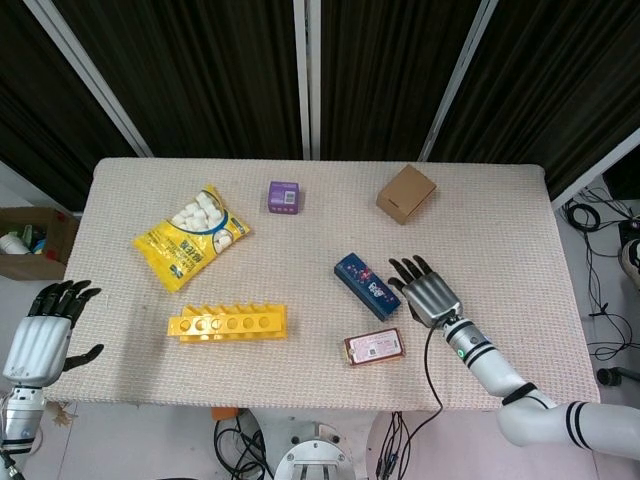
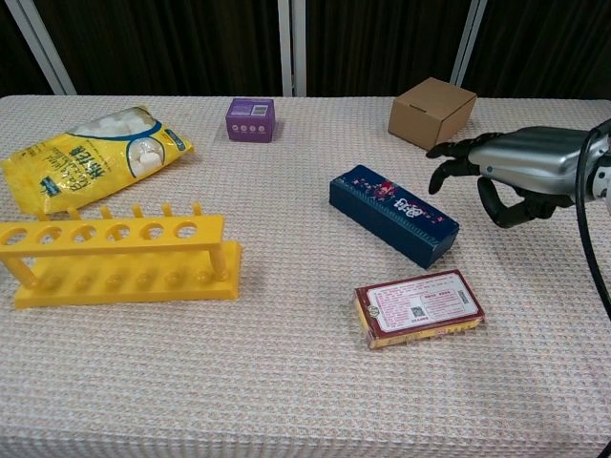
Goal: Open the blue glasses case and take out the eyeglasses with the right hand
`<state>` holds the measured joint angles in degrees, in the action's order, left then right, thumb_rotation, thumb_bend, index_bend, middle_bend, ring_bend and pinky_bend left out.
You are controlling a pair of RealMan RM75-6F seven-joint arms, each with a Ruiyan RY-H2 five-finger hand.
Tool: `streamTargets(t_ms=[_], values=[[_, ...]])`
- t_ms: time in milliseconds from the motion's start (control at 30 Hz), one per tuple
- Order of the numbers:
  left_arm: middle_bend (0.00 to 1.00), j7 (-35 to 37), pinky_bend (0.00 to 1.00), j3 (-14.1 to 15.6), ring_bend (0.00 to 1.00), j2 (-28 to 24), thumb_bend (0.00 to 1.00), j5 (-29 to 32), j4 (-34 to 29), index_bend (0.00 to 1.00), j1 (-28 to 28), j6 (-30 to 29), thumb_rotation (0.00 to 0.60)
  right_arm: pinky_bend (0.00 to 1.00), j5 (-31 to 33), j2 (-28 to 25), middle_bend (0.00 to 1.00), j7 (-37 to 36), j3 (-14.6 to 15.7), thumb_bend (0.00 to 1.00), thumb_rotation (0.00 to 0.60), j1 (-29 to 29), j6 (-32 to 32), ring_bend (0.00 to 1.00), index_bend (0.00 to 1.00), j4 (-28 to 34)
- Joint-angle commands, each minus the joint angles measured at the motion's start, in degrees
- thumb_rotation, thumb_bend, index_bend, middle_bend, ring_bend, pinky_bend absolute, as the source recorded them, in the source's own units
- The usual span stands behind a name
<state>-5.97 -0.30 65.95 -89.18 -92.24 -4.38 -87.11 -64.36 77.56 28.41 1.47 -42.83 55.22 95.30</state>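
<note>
- Your right hand [image 2: 511, 176] holds nothing: it hovers just right of the long dark-blue glasses case [image 2: 393, 214], fingers spread and slightly curled, not touching it.
- The case lies closed on the woven beige table [image 1: 500, 220], angled so its far end points left and its near end right, right of centre.
- A red packet [image 2: 418, 307] lies just near the case.
- Your left hand [image 1: 40, 330] hangs empty with fingers apart off the table's near-left edge, well apart from the yellow plastic tube rack [image 2: 115, 262].
</note>
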Motion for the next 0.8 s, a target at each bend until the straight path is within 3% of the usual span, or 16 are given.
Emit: streamTargets(t_ms=[33,300,600,800], values=[[0.16,0.1,0.14,0.0,0.12,0.1,0.02,-0.1,0.0,0.22,0.0,-0.1,0.6,0.0,-2.1,-2.2,0.01,3.1,-1.6,1.0,0.6,-1.1,0.3,0.0,0.23,3.8],[0.16,0.2,0.14,0.3,0.12,0.2,0.02,0.4,0.2,0.22,0.6,-0.1,0.6,0.0,3.2,5.8,0.01,9.0,-4.7,1.0,0.6,-9.0,-9.0,0.0,0.23,-2.5],[0.16,0.8,0.14,0.2,0.12,0.4,0.02,0.8,0.9,0.22,0.8,0.1,0.6,0.0,10.2,12.2,0.02,16.0,-5.1,1.0,0.6,-14.2,-11.5,0.0,0.25,-10.9],[0.16,1.0,0.14,0.2,0.12,0.6,0.02,0.7,1.2,0.22,0.8,0.3,0.6,0.0,17.1,12.3,0.04,19.0,-5.4,1.0,0.6,-15.8,-10.5,0.0,0.27,-13.8]])
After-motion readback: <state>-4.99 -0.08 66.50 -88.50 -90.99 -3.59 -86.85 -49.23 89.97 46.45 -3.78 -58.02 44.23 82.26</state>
